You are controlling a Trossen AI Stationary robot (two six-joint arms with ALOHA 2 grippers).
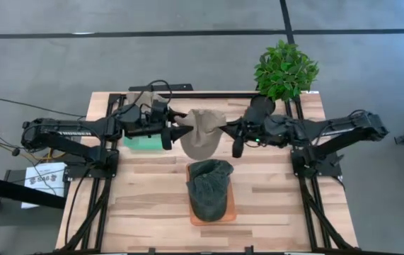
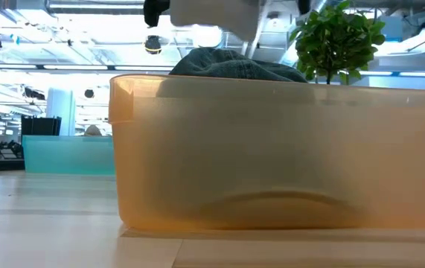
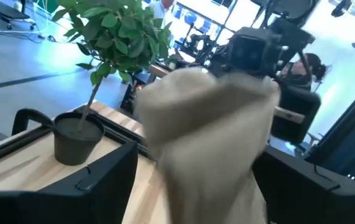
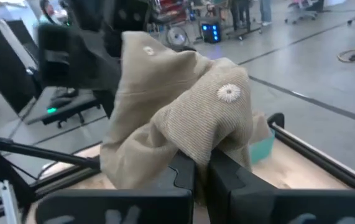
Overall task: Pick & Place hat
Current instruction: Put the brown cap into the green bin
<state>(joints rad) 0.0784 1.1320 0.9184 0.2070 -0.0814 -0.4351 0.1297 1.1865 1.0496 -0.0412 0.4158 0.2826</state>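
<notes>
A beige corduroy hat (image 1: pixel 203 134) hangs in the air above the table's middle, between my two grippers. My left gripper (image 1: pixel 180 133) is at the hat's left end and my right gripper (image 1: pixel 227 130) at its right end; both are shut on it. In the right wrist view the hat (image 4: pixel 177 118) rises bunched above my right gripper (image 4: pixel 203 171). In the left wrist view the hat (image 3: pixel 208 137) fills the space at my left gripper (image 3: pixel 196 186). A second, dark hat (image 1: pixel 210 185) lies in an orange bin (image 1: pixel 212 221) nearer the table's near edge. My left gripper has the hat's left end (image 3: pixel 189 180) between its two fingers (image 3: pixel 118 168), coming level from the table's left. The bunched cloth covers the fingertips, so the exact spot is hidden. The hat is lifted clear of the table. My right gripper pinches a bunched fold of the hat's right end (image 4: pixel 208 140) between its two fingers (image 4: pixel 183 174), several layers thick. It comes level from the table's right. The hat is lifted clear and stands up above the fingers toward the other arm.
A teal box (image 1: pixel 141 142) sits under my left arm. A potted plant (image 1: pixel 285 71) stands at the table's far right corner. The orange bin (image 2: pixel 272 149) with the dark hat (image 2: pixel 234 67) fills the low view. Bare wood lies on both sides of the bin.
</notes>
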